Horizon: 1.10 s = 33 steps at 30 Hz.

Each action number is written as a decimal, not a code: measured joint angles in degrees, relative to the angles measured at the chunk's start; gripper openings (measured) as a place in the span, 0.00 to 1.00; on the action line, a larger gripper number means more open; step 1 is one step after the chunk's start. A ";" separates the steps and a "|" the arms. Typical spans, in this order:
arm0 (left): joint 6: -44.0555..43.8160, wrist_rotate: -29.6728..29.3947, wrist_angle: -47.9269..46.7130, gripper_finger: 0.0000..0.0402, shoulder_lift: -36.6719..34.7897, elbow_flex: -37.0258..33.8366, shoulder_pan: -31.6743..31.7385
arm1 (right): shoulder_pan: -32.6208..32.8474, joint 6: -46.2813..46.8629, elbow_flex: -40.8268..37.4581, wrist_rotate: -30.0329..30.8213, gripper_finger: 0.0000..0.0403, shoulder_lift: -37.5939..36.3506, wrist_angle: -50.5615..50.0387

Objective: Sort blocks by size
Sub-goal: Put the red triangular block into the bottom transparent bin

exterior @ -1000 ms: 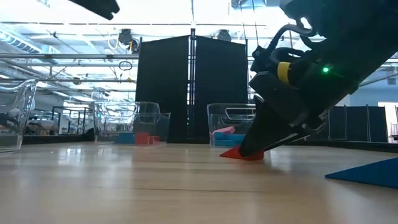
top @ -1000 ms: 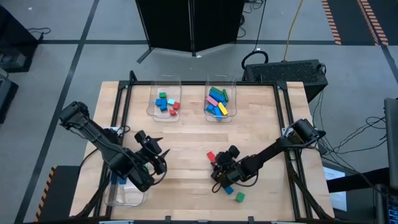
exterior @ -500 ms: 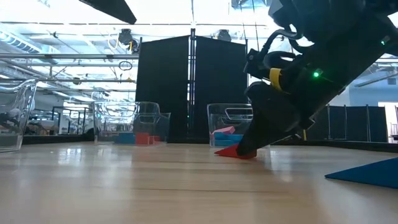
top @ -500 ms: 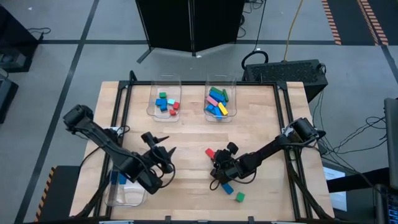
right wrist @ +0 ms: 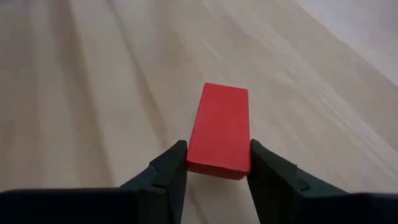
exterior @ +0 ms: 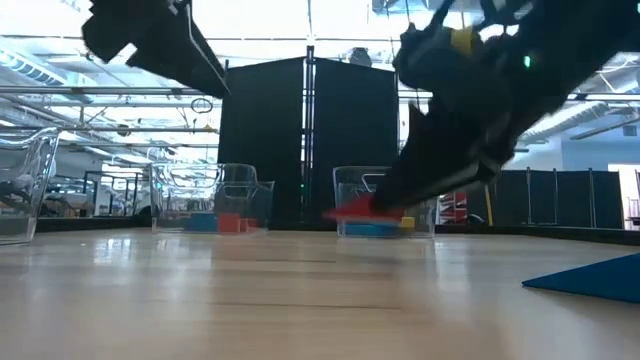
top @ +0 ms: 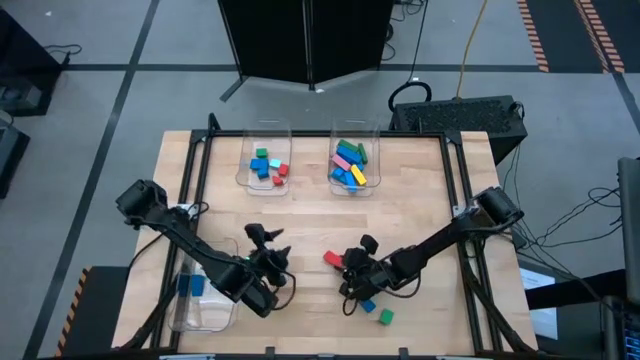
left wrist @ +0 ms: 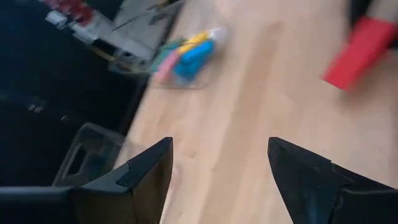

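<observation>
Lifting red block [right wrist: 218, 129], now off table, right hand [right wrist: 213, 163].

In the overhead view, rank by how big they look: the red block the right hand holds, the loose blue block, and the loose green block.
1. Red block, gripped in the right hand, looks longest.
2. Blue block and green block, loose on the table, look alike; the arm partly hides the blue one, so no ranking.

In the left wrist view the far bin [left wrist: 186, 56] and the red block [left wrist: 360, 46] are blurred, and the block is cut off by the picture's edge. In the low view a blue block [exterior: 590, 280] is cropped at the edge.
</observation>
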 joint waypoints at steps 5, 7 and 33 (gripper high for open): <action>15.58 2.65 12.33 0.65 1.54 0.00 -0.07 | -0.85 -1.48 0.00 -4.62 0.33 -3.66 0.90; 21.28 4.76 17.42 0.65 1.70 0.02 -0.04 | -1.48 -3.64 0.00 -8.59 0.33 -4.24 2.63; 34.56 22.60 33.72 0.63 1.66 0.09 -4.42 | -5.50 -16.47 -2.73 -40.10 0.33 -3.97 31.75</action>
